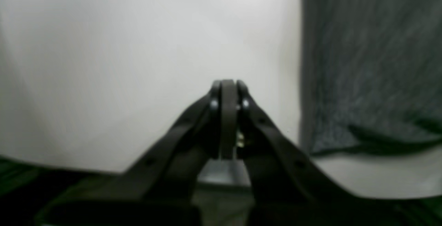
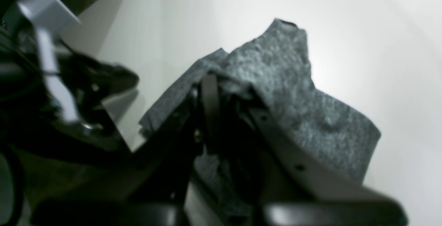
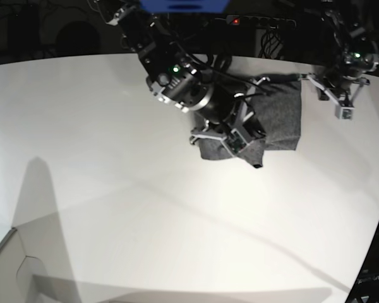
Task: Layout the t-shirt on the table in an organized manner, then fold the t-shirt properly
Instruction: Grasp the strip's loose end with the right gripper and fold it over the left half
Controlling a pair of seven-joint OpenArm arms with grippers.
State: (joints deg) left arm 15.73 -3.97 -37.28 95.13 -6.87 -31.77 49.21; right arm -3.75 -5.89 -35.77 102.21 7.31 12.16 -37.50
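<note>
The dark grey t-shirt (image 3: 279,117) lies bunched on the white table (image 3: 114,158) at the far right. My right gripper (image 3: 237,140) is over its near left part. In the right wrist view that gripper (image 2: 210,77) is shut on a fold of the t-shirt (image 2: 293,91), which is lifted and drapes over its fingers above the table (image 2: 380,46). My left gripper (image 3: 342,108) hovers just right of the shirt. In the left wrist view it (image 1: 228,82) is shut and holds nothing, with the t-shirt's edge (image 1: 369,64) to its right on the table (image 1: 138,46).
The table's curved far edge (image 3: 82,58) runs behind both arms, with dark equipment and cables beyond it. The table's right edge (image 3: 372,233) lies close to the left arm. A large bare white surface spreads left of the shirt and in front of it.
</note>
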